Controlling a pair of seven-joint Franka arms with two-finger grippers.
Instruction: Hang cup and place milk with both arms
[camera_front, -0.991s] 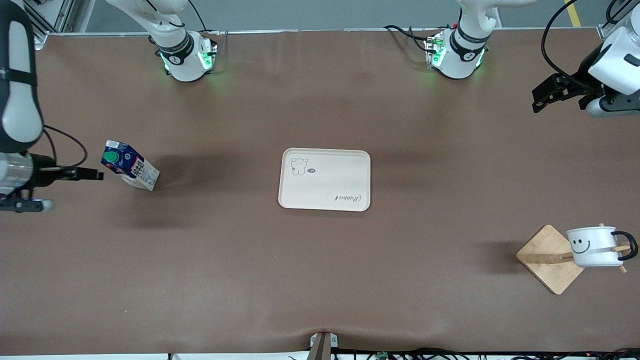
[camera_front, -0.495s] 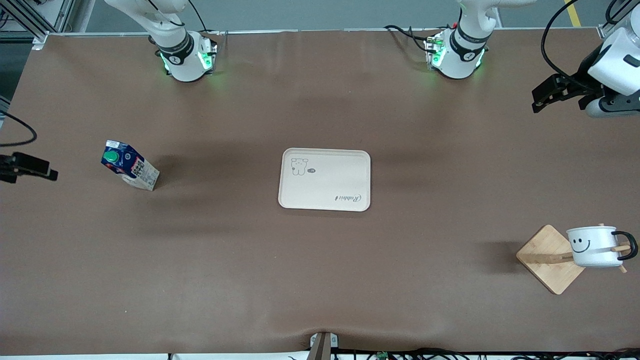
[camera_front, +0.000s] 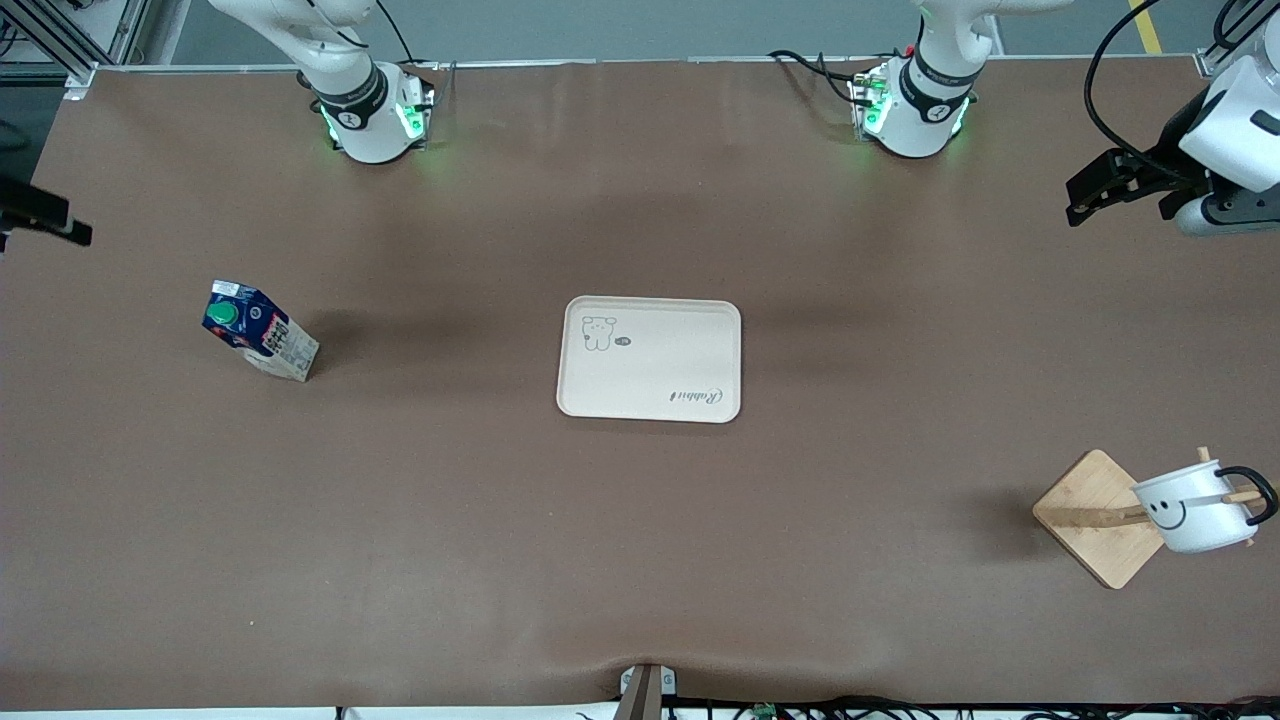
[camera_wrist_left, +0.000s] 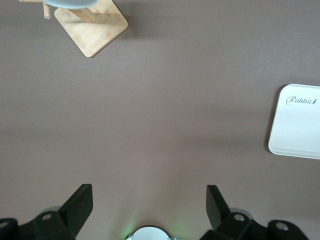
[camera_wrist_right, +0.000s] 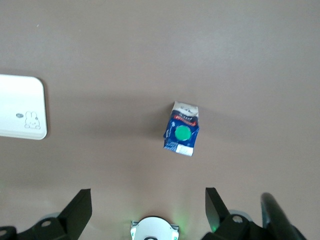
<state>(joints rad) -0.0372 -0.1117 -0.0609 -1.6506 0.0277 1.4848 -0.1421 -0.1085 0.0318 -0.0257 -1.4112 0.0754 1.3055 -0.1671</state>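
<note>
The milk (camera_front: 258, 343), a dark blue carton with a green cap, stands on the brown table toward the right arm's end, and it shows from above in the right wrist view (camera_wrist_right: 182, 131). The cup (camera_front: 1195, 505), white with a smiley face, hangs tilted by its black handle on a peg of the wooden rack (camera_front: 1095, 518) at the left arm's end. My right gripper (camera_front: 45, 215) (camera_wrist_right: 148, 202) is open and empty, up over the table's edge. My left gripper (camera_front: 1085, 195) (camera_wrist_left: 148, 200) is open and empty, in the air over the table at the left arm's end.
A cream tray (camera_front: 650, 360) with a rabbit print lies mid-table; its corners show in both wrist views (camera_wrist_left: 297, 122) (camera_wrist_right: 22, 107). The rack's square base (camera_wrist_left: 91, 25) shows in the left wrist view. Both arm bases (camera_front: 375, 115) (camera_front: 910, 110) stand along the table's edge farthest from the camera.
My right gripper has drawn away from beside the milk, out to the table's edge and toward the bases. The cup has tipped over on its peg. The left gripper has barely moved.
</note>
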